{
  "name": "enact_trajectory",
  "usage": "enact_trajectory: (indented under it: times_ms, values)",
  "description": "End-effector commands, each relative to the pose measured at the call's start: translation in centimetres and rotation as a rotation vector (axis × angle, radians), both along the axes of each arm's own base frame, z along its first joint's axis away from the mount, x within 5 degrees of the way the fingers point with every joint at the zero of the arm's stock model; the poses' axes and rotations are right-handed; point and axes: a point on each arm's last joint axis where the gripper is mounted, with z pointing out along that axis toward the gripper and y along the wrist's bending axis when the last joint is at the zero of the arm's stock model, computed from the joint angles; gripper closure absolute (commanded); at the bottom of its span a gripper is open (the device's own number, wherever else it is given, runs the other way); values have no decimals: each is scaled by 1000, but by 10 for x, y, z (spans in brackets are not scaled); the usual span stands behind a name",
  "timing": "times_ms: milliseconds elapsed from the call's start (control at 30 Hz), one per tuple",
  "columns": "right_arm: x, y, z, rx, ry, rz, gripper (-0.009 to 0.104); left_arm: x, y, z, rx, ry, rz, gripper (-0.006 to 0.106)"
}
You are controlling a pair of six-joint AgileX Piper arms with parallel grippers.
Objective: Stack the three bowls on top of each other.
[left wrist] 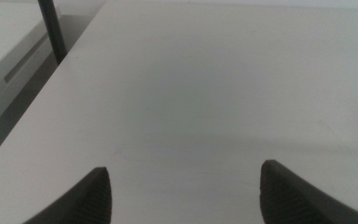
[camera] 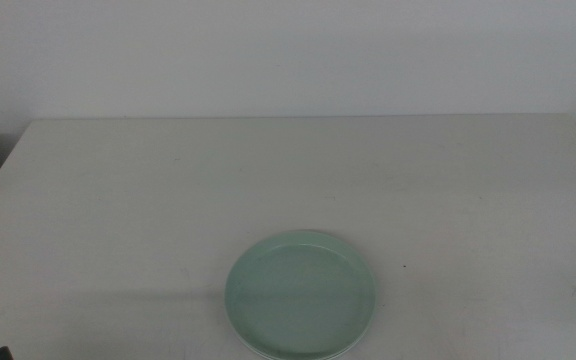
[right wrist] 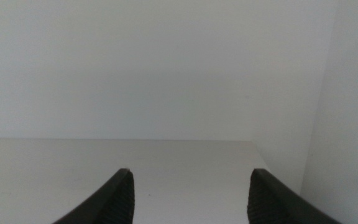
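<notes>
A mint green bowl (camera: pixel 300 296) sits on the white table (camera: pixel 168 190) at the front centre in the middle view. A thin pale rim (camera: pixel 264 352) peeks out under its front edge; I cannot tell which bowl it is. The white and grey bowls are otherwise hidden. My left gripper (left wrist: pixel 182 171) is open and empty over bare table near the table's left edge; only a dark tip of it (camera: pixel 3 353) shows at the middle view's bottom left corner. My right gripper (right wrist: pixel 188 171) is open and empty, out of the middle view, facing the wall.
The table's left edge (left wrist: pixel 48 81) drops off to a dark post (left wrist: pixel 53 28) and a lower surface. A white wall (right wrist: pixel 166 62) stands behind the table. A small dark speck (camera: pixel 404 266) lies to the right of the bowl.
</notes>
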Motion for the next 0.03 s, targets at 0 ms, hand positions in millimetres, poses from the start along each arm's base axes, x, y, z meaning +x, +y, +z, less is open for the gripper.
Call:
enact_trajectory:
  times_ms: [0]
  values:
    - [-4, 0, 16, -13, -118, -4, 48, 1, 0, 8, -8, -94, 8, 21]
